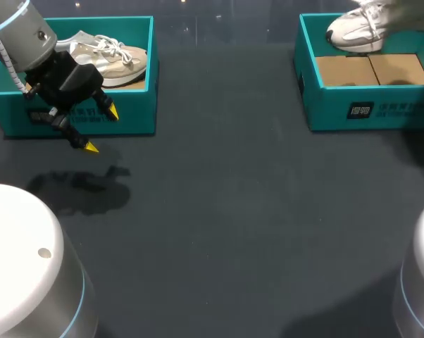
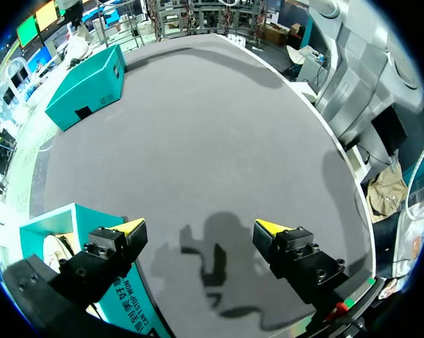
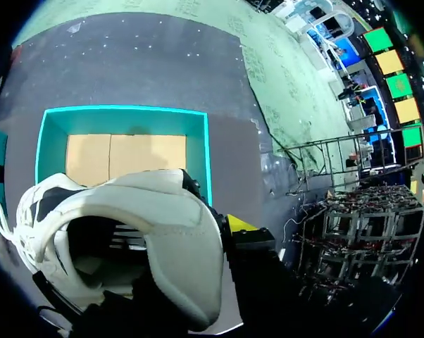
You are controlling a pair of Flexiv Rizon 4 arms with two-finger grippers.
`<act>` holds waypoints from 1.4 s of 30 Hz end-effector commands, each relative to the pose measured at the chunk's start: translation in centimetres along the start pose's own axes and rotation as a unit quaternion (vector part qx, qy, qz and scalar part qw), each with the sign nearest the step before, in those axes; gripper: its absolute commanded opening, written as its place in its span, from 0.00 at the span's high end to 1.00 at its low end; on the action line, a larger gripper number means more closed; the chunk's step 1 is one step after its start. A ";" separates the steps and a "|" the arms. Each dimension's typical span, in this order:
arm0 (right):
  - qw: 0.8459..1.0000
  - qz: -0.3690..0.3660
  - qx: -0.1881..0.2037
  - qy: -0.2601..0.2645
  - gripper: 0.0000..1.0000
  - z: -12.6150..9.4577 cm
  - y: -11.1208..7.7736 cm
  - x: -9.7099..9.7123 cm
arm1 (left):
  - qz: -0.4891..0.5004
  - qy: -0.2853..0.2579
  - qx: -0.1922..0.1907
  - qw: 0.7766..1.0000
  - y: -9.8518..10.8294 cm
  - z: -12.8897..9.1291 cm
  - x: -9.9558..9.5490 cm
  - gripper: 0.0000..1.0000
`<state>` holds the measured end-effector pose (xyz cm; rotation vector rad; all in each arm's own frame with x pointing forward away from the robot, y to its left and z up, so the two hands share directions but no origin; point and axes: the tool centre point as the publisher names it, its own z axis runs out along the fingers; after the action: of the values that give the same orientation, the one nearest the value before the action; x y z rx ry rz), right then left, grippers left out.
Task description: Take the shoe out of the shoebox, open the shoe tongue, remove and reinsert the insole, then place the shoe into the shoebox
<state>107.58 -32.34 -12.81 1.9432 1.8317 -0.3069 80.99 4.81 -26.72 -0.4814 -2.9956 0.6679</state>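
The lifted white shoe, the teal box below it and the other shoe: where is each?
lifted white shoe (image 1: 354, 32): head view, on its side panel.
teal box (image 1: 370, 109): head view, on its front wall.
other shoe (image 1: 124, 63): head view, on its forefoot.

Your left end effector (image 2: 201, 227) hangs above the dark grey worktop (image 2: 219, 134). Its two yellow-tipped fingers (image 2: 131, 229) are spread wide, and its own shadow (image 2: 212, 257) falls on the surface between them. Just beside one finger stands the near shoebox (image 2: 60, 220), teal and open at the top, with a printed outer wall. A pale shoe (image 2: 55, 252) shows inside it, partly hidden behind that finger's black mount. Well apart across the worktop, close to the far edge, sits a second teal shoebox (image 2: 85, 88); you cannot tell what it holds.
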 end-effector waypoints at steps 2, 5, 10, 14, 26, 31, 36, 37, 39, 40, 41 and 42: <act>0.998 0.055 -0.004 -0.024 1.00 -0.4 -0.5 0.3 | 0.000 0.000 -0.001 1.000 0.0 -0.1 0.1 0.00; 0.996 0.085 -0.011 -0.007 1.00 1.2 -1.0 0.4 | 0.000 0.000 -0.001 1.000 0.0 -0.1 0.1 0.00; 0.995 0.095 -0.007 0.000 1.00 3.3 -2.3 0.6 | 0.000 0.000 -0.001 1.000 0.0 -0.1 0.1 0.00; 0.995 0.098 -0.007 0.003 1.00 4.5 -3.2 0.8 | 0.000 0.000 -0.001 1.000 0.0 -0.1 0.1 0.00; 0.994 0.105 -0.020 0.014 1.00 4.6 -3.8 0.8 | 0.000 0.000 -0.001 1.000 0.0 -0.1 0.1 0.00; 0.994 0.103 -0.022 0.013 1.00 5.1 -3.9 1.0 | 0.000 0.000 -0.001 1.000 0.0 -0.1 0.1 0.00; 0.995 0.095 -0.014 0.017 1.00 7.2 -4.7 2.2 | 0.000 0.000 -0.001 1.000 0.0 -0.1 0.1 0.00; 0.995 0.093 -0.011 0.020 1.00 7.6 -4.9 2.4 | 0.000 0.000 -0.001 1.000 0.0 -0.1 0.1 0.00; 0.995 0.094 -0.011 0.023 1.00 8.2 -5.4 2.7 | 0.000 0.000 -0.001 1.000 0.0 -0.1 0.1 0.00; 0.995 0.093 -0.007 0.027 1.00 8.5 -5.6 2.9 | 0.000 0.000 -0.001 1.000 0.0 -0.1 0.1 0.00; 0.995 0.093 -0.004 0.028 1.00 8.8 -5.7 3.0 | 0.000 0.000 -0.001 1.000 0.0 -0.1 0.1 0.00; 0.995 0.093 -0.003 0.031 1.00 9.0 -5.9 3.1 | 0.000 0.000 -0.001 1.000 0.0 -0.1 0.1 0.00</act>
<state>103.39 -33.37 -22.54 2.1192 1.6661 -0.1997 80.99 4.81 -26.72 -0.4814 -2.9956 0.6680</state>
